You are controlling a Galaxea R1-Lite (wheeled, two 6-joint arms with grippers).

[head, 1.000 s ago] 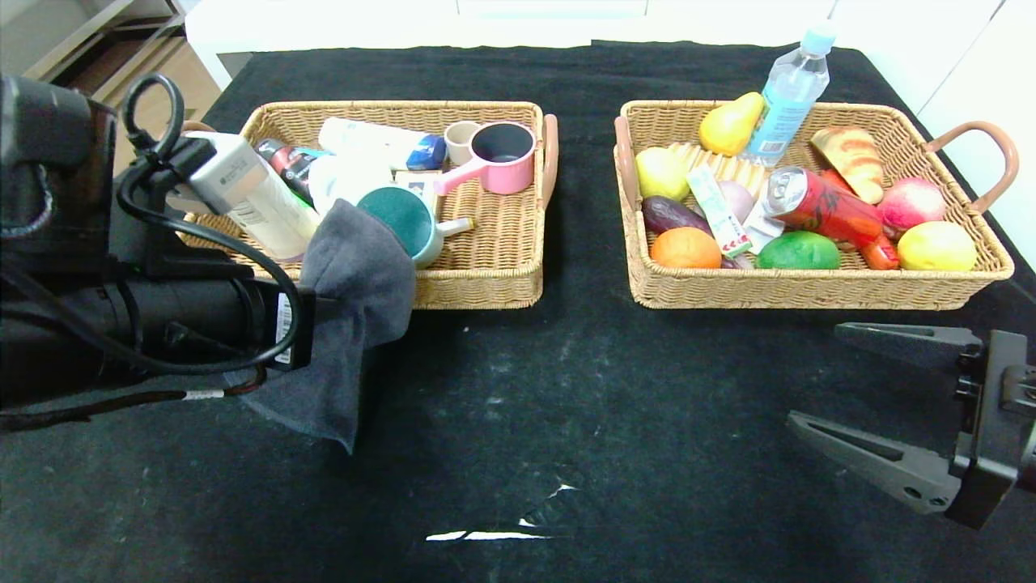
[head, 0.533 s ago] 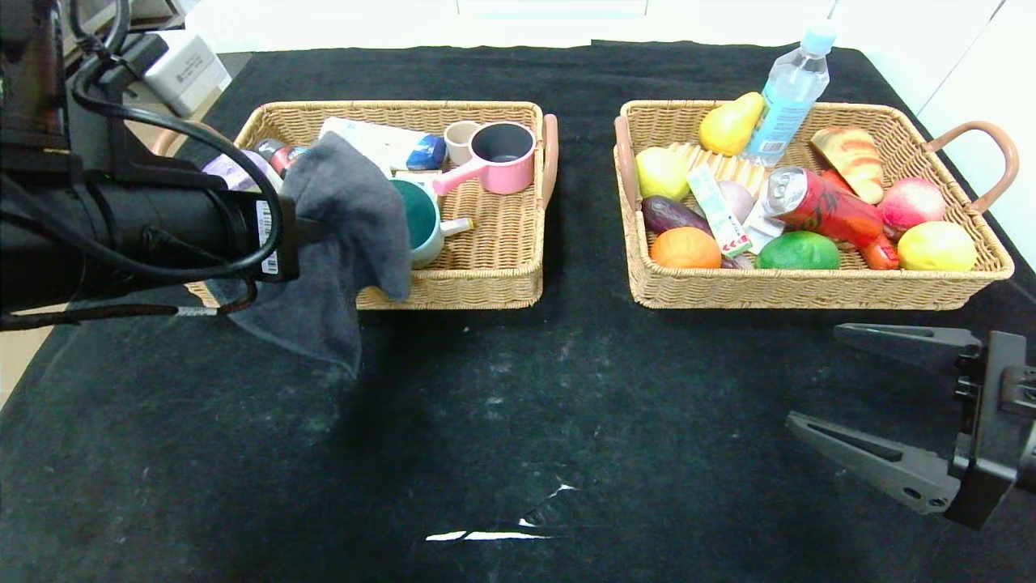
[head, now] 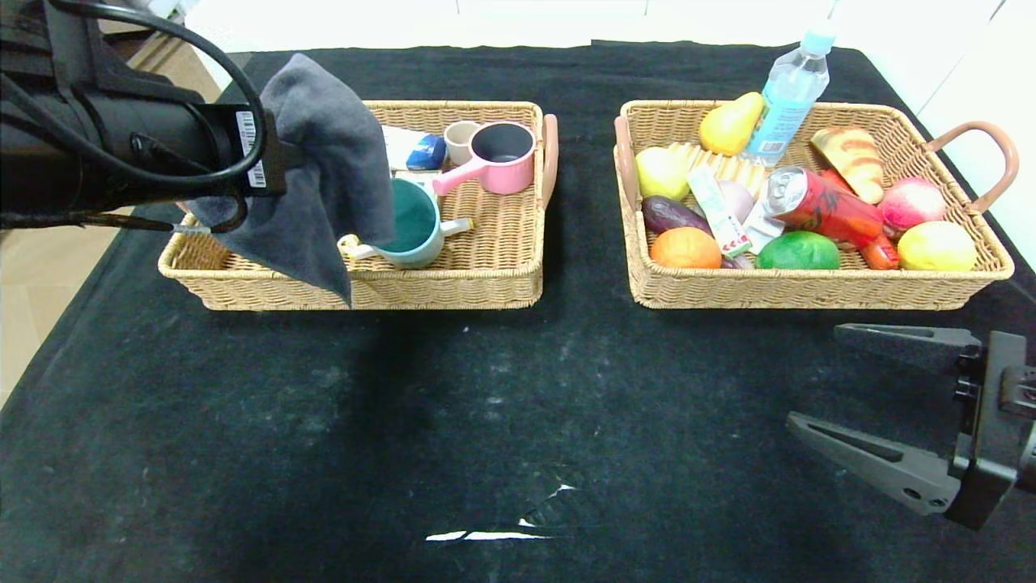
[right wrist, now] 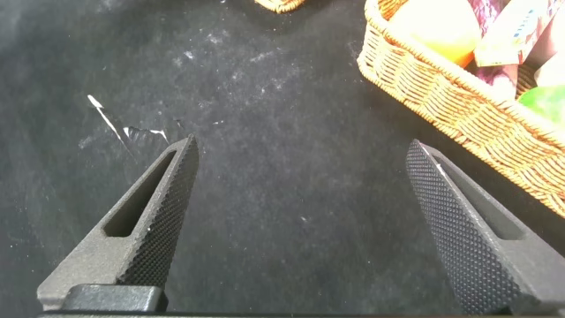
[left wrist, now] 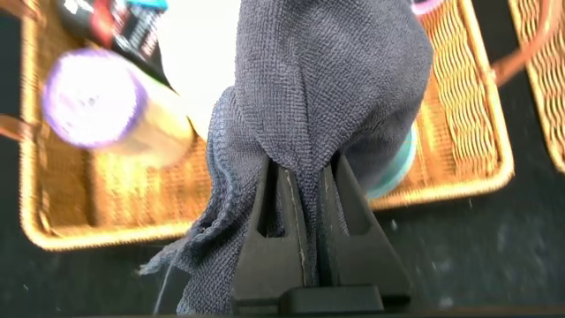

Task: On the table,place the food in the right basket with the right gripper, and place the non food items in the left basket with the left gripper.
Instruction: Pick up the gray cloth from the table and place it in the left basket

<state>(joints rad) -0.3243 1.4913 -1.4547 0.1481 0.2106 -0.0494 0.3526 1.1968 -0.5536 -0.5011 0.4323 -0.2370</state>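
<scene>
My left gripper (head: 295,154) is shut on a dark grey cloth (head: 324,154) and holds it above the left wicker basket (head: 486,275). In the left wrist view the cloth (left wrist: 327,97) hangs pinched between the shut fingers (left wrist: 282,221), over the basket (left wrist: 459,168). The basket holds a teal mug (head: 413,227), a pink cup (head: 502,154) and other items. The right basket (head: 809,291) holds fruit, a red can (head: 825,206) and a water bottle (head: 789,93). My right gripper (head: 817,380) is open and empty low over the table at the front right; it also shows in the right wrist view (right wrist: 300,168).
A purple-capped bottle (left wrist: 106,115) lies in the left basket under the cloth. White marks (head: 494,530) lie on the black tablecloth near the front. The right basket's corner (right wrist: 441,79) shows in the right wrist view. The table's left edge (head: 48,340) is near the left arm.
My left gripper has lifted the grey cloth and carried it back, from the table in front of the left basket to above the basket. The right arm has not moved.
</scene>
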